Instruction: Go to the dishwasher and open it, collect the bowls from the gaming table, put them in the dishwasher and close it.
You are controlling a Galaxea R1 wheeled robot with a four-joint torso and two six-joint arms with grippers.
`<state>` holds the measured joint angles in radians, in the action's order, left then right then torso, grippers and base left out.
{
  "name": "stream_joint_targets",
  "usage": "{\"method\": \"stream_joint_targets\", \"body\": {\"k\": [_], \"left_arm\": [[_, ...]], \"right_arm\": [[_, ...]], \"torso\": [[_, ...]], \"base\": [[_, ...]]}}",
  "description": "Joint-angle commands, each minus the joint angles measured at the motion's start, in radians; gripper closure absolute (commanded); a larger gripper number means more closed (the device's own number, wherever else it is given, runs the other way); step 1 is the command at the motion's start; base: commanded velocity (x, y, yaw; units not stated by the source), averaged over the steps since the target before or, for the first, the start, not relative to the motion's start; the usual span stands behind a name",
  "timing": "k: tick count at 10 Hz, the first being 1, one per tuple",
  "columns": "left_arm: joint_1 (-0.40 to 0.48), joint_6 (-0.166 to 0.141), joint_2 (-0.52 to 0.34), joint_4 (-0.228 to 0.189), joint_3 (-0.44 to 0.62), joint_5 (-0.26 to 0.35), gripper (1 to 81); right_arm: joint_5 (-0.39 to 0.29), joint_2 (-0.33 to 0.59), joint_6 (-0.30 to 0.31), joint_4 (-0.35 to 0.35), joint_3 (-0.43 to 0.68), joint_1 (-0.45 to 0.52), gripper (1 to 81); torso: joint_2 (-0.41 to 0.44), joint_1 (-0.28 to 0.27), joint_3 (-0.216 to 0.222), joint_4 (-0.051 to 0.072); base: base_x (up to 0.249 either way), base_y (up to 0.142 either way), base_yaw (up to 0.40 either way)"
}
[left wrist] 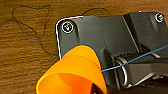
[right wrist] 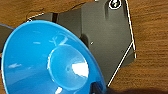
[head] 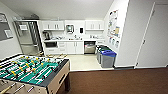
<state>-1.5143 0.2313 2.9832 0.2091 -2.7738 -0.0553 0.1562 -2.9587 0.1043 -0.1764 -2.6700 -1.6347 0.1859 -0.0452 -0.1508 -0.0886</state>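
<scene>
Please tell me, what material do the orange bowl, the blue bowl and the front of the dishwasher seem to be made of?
The orange bowl looks like thin, smooth plastic: even colour, soft sheen, and a wall that seems bent inward. The blue bowl also looks like plastic, glossier, with bright white highlights inside. The dishwasher front appears grey and metallic, probably stainless steel, though it is too far away to be sure.

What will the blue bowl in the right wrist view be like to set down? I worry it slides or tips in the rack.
The blue bowl looks glossy, with bright highlights, so it is probably slippery. Its wall flares wide from a small round base, so it may tip if set on its edge. It appears to be thin plastic, likely light and not fragile.
</scene>
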Motion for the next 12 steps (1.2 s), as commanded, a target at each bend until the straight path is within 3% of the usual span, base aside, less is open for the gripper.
{"method": "stream_joint_targets", "body": {"k": [1,9,12], "left_arm": [[0.045,0.0,-0.002,-0.004,-0.003,0.055,81.1],[0.045,0.0,-0.002,-0.004,-0.003,0.057,81.1],[0.045,0.0,-0.002,-0.004,-0.003,0.057,81.1]], "right_arm": [[-0.047,0.013,-0.003,-0.008,0.001,0.031,81.1],[-0.047,0.013,-0.003,-0.008,0.001,0.029,81.1],[-0.047,0.013,-0.003,-0.008,0.001,0.028,81.1]], "torso": [[0.0,0.0,0.0,0.0],[0.0,0.0,0.0,0.0],[0.0,0.0,0.0,0.0]], "base": [[0.231,0.0,0.0],[0.237,0.0,0.0],[0.237,-0.075,0.0]]}}
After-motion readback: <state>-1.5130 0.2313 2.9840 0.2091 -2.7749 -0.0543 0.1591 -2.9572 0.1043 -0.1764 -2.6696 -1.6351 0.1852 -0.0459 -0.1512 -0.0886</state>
